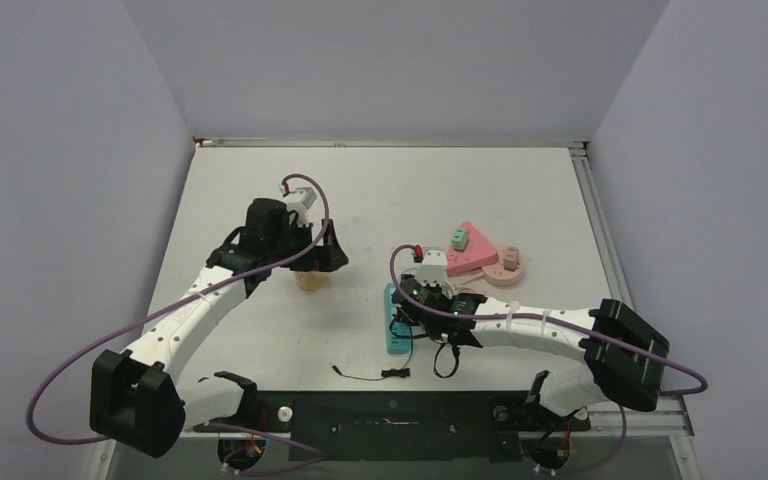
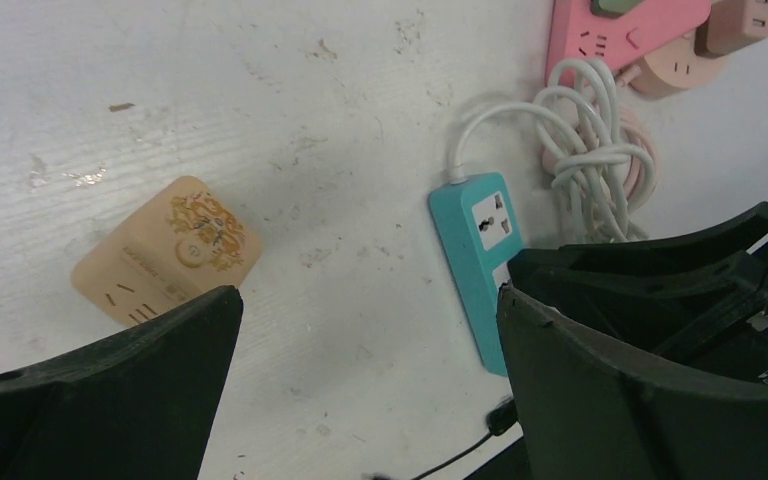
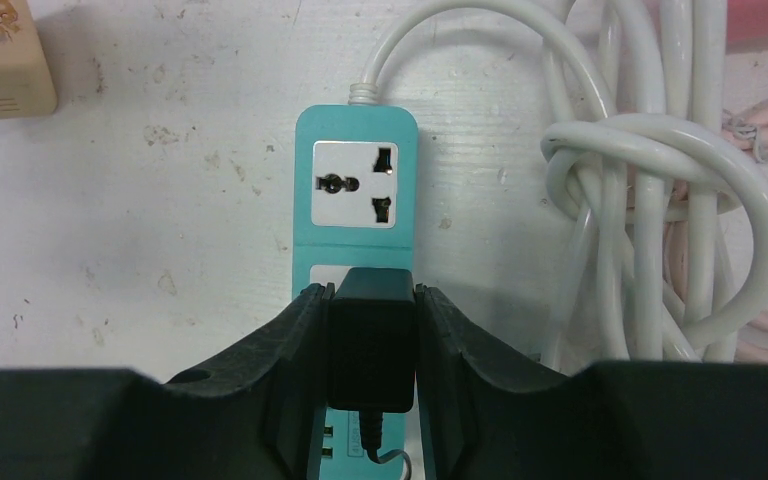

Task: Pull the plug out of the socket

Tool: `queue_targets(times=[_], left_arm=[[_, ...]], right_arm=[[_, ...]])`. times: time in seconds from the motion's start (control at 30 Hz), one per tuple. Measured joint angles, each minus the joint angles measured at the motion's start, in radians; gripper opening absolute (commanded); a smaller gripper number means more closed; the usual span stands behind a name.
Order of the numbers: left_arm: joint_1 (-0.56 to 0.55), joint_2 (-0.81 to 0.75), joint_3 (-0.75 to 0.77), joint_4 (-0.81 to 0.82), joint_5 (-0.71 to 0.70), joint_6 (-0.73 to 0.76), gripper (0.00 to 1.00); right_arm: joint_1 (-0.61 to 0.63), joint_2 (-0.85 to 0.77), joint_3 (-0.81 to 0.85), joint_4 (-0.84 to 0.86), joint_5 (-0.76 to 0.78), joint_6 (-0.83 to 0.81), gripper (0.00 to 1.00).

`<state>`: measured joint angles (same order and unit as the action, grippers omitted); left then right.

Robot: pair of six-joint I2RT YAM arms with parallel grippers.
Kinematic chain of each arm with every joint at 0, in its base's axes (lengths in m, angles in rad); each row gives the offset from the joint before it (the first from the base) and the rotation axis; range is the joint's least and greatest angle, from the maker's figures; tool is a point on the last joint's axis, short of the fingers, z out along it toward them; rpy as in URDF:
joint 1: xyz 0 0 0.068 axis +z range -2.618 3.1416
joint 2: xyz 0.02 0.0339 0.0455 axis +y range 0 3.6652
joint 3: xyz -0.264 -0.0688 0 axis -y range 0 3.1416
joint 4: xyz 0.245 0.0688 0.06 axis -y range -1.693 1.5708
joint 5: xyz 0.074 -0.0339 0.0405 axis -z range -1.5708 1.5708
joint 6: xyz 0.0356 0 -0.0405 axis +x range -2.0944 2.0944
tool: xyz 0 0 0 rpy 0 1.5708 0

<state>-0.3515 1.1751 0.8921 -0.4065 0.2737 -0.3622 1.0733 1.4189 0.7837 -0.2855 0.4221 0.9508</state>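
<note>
Plug [image 3: 371,345] is seated in the teal strip [image 3: 355,240] at bottom centre of my right wrist view. My right gripper [image 3: 370,292] is clamped snug on its two sides, so that arm does the pulling, while the left gripper [image 2: 368,300] hangs wide open and empty near the beige block [image 2: 165,250]. The strip's long axis runs top to bottom there, so I judge the pull goes straight off its face; a white coil [image 3: 660,200] crowds the right, with bare table [image 3: 160,200] on the left.
</note>
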Motion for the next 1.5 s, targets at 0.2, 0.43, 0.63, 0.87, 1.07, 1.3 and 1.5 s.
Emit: queue_targets(times=[0.2,0.43,0.63,0.87,1.07,1.3,1.5], left_arm=[[-0.053,0.086,-0.007,0.014,0.076,-0.031,0.97],[-0.115,0.195,-0.022,0.061,0.200,-0.088,0.94],[-0.142,0.251,-0.030,0.108,0.286,-0.134,0.93],[-0.156,0.310,-0.030,0.119,0.311,-0.160,0.89],[-0.156,0.373,-0.034,0.148,0.369,-0.207,0.76],[-0.157,0.380,-0.038,0.182,0.409,-0.238,0.60],[-0.157,0.408,-0.039,0.204,0.435,-0.258,0.51]], right_arm=[[0.000,-0.059,-0.089,0.101,-0.012,0.013,0.05],[0.000,-0.129,-0.183,0.206,-0.018,0.035,0.05],[0.000,-0.154,-0.216,0.286,-0.018,0.038,0.05],[0.000,-0.171,-0.232,0.369,-0.018,0.026,0.05],[0.000,-0.171,-0.232,0.411,-0.018,0.001,0.05],[0.000,-0.171,-0.235,0.433,-0.019,-0.006,0.05],[0.000,-0.171,-0.243,0.451,-0.020,-0.023,0.05]])
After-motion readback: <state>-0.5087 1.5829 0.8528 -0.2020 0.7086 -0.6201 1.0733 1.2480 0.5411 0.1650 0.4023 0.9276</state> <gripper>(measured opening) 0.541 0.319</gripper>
